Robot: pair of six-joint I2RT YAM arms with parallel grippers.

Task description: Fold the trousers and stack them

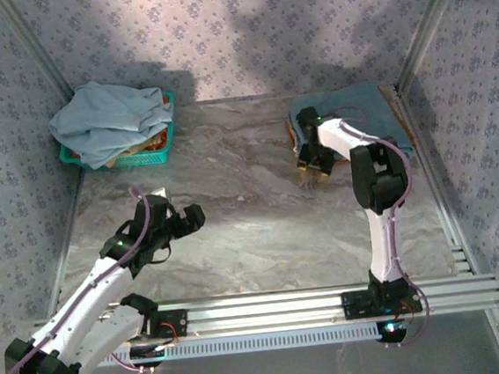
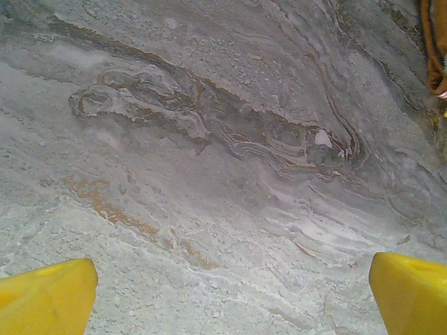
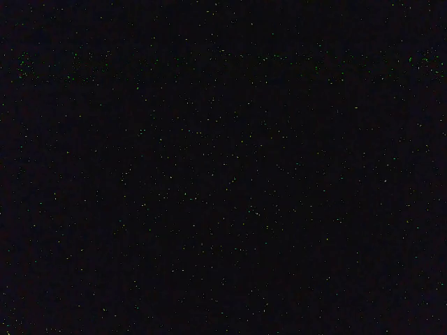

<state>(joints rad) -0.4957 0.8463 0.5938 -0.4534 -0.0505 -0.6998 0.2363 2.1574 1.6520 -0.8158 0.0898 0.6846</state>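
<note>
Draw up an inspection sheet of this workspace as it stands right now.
Surface: marble-patterned table, grey with brown veins.
Job's things: trousers, blue denim lying folded at the far right corner.
Clutter: teal basket at the far left, holding a pale grey-blue cloth heap and an orange cloth.
Grippers: left gripper open above the table, nothing between its fingers; right gripper at the trousers' near left edge, part open.
Cables: purple cable along the left arm; another cable along the right arm.
Surroundings: patterned walls; aluminium rails at the near edge.
</note>
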